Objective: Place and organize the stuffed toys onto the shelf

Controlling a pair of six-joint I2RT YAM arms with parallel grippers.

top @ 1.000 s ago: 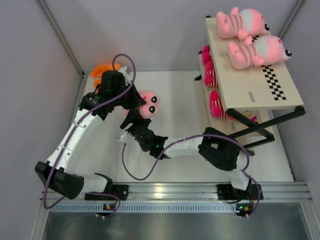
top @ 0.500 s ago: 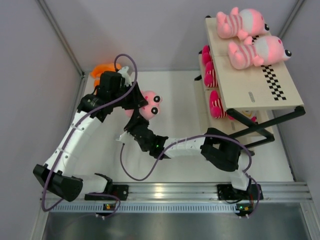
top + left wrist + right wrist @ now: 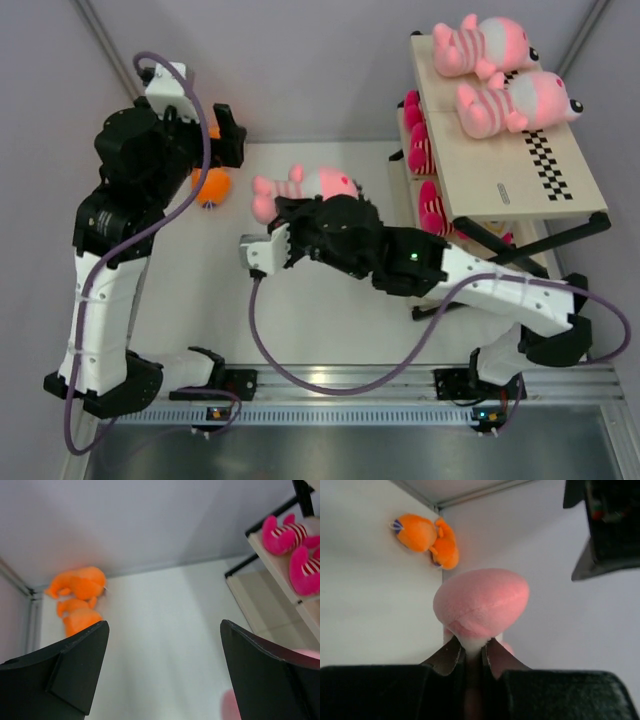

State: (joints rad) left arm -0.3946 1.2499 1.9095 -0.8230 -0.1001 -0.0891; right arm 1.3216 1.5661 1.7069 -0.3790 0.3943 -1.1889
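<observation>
My right gripper (image 3: 288,208) (image 3: 473,655) is shut on a pale-pink striped stuffed toy (image 3: 305,185) (image 3: 480,600) and holds it above the table's middle. The left gripper (image 3: 225,145) (image 3: 165,672) is raised at the far left, open and empty, apart from that toy. Orange stuffed toys (image 3: 211,185) (image 3: 75,597) (image 3: 425,537) lie in the far left corner. The shelf (image 3: 545,170) stands at the right with two pale-pink toys (image 3: 482,45) (image 3: 515,100) on its top board. Hot-pink toys (image 3: 420,150) (image 3: 287,530) lie on its lower boards.
Grey walls close the table on the left, back and right. The shelf's black crossed frame (image 3: 530,245) juts out near the right arm's forearm. A purple cable (image 3: 290,350) loops under the right arm. The left arm's black wrist (image 3: 610,525) shows at the right wrist view's upper right.
The left gripper opened, let go of the pale-pink toy and rose back to the far left. The right gripper shut on that toy and lifted it straight up.
</observation>
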